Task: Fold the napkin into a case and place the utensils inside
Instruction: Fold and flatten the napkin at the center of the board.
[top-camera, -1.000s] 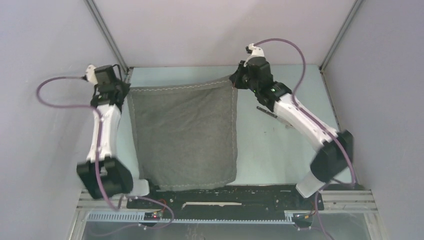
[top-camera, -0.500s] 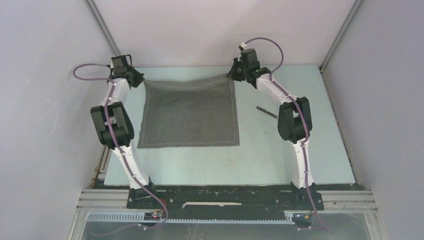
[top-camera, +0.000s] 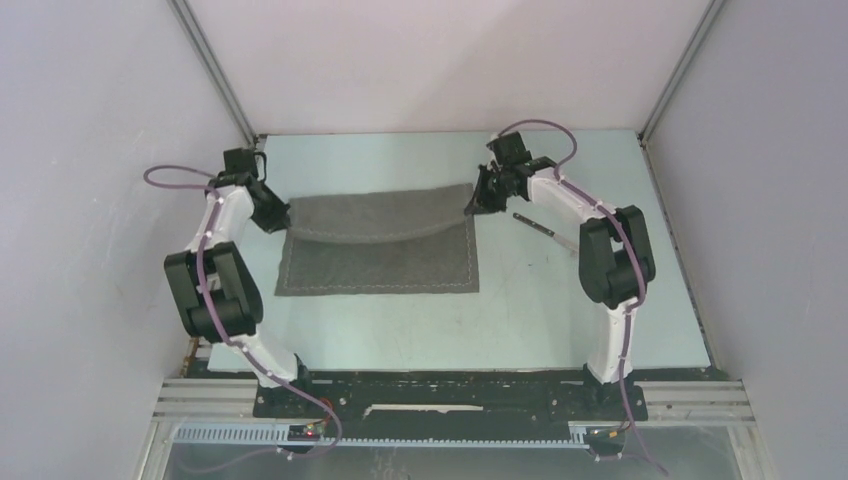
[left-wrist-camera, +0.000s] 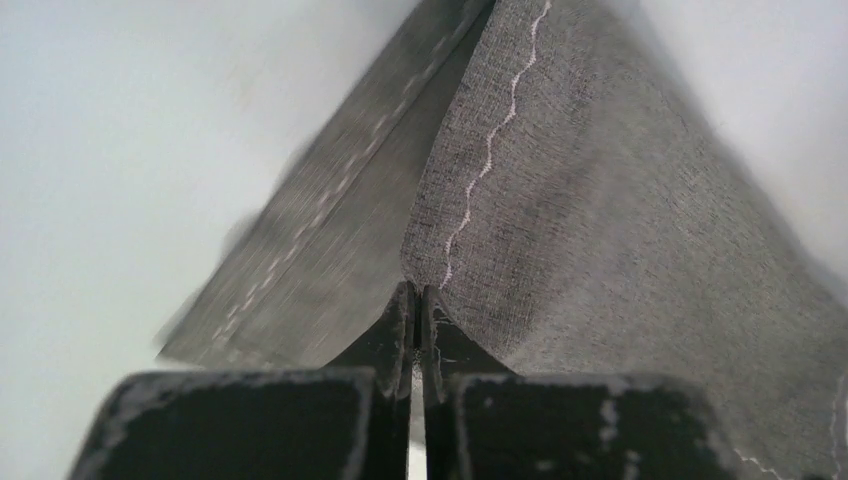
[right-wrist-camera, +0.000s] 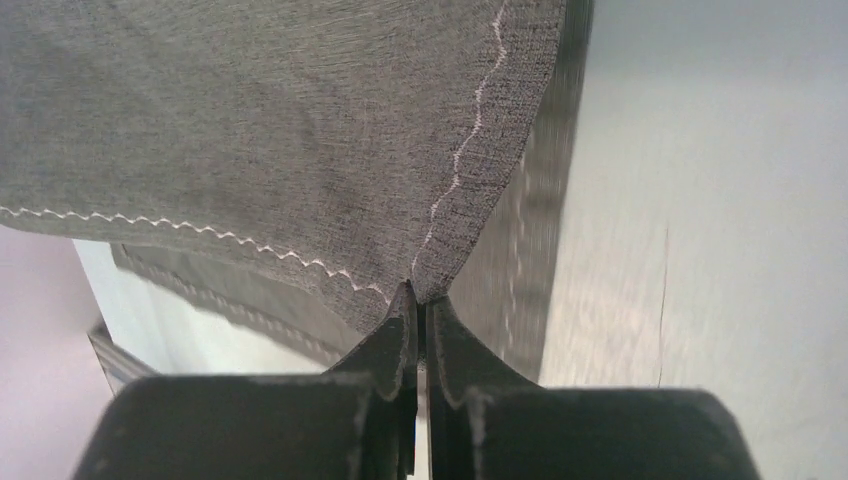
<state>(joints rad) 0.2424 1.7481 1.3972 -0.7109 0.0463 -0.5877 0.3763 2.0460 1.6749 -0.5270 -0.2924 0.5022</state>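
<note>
Left fingers: clamped on the far-left corner of the grey woven cloth napkin, held off the pale table.
Napkin: the far hem had come forward since half a second earlier and sagged over the flat near half.
Right fingers: pinched shut on the far-right corner.
Slim dark-handled knife: on the table just beside the right fingers, untouched.
Meaning: first fold likely half done; no case yet.

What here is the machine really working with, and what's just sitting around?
Part of the job:
- napkin, far corners pinched by the left tool and right tool

Just there:
- slim dark utensil on the table beside the napkin
- table
- enclosure walls
- black base rail
</note>
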